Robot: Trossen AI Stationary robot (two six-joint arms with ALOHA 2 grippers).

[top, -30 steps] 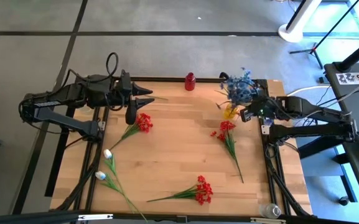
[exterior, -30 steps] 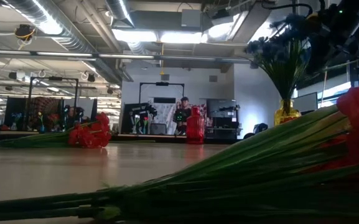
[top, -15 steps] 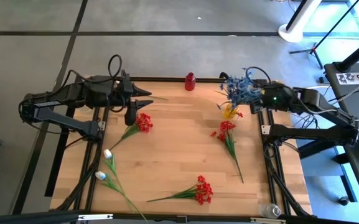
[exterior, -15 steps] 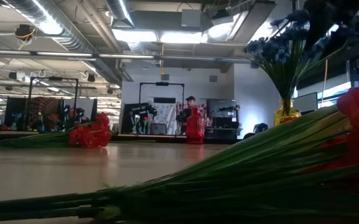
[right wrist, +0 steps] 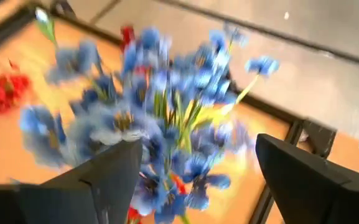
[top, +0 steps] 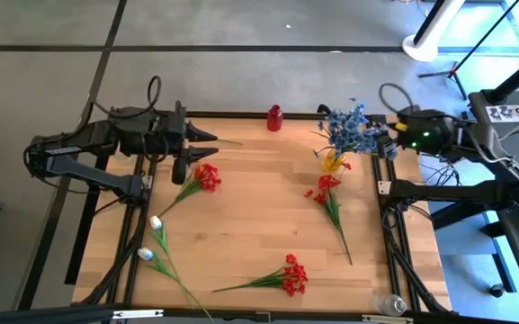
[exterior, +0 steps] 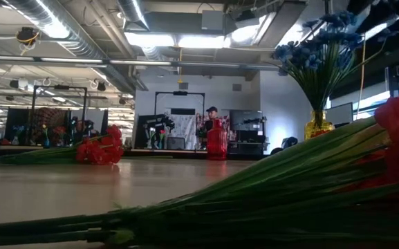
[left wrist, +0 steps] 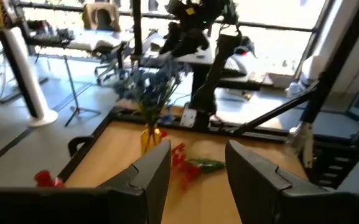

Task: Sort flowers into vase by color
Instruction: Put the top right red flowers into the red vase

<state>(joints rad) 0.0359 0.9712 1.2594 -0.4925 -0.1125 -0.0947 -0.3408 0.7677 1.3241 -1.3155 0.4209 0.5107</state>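
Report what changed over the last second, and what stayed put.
The right gripper opened, let go of the blue flowers now standing in the yellow vase, and drew back toward the table's right edge. The left gripper, the red flowers and the white flowers stayed put.

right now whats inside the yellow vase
The yellow vase holds a bunch of blue flowers, stems fanning upward. No red or white blossoms clearly show among them. The stem ends inside it are hidden.
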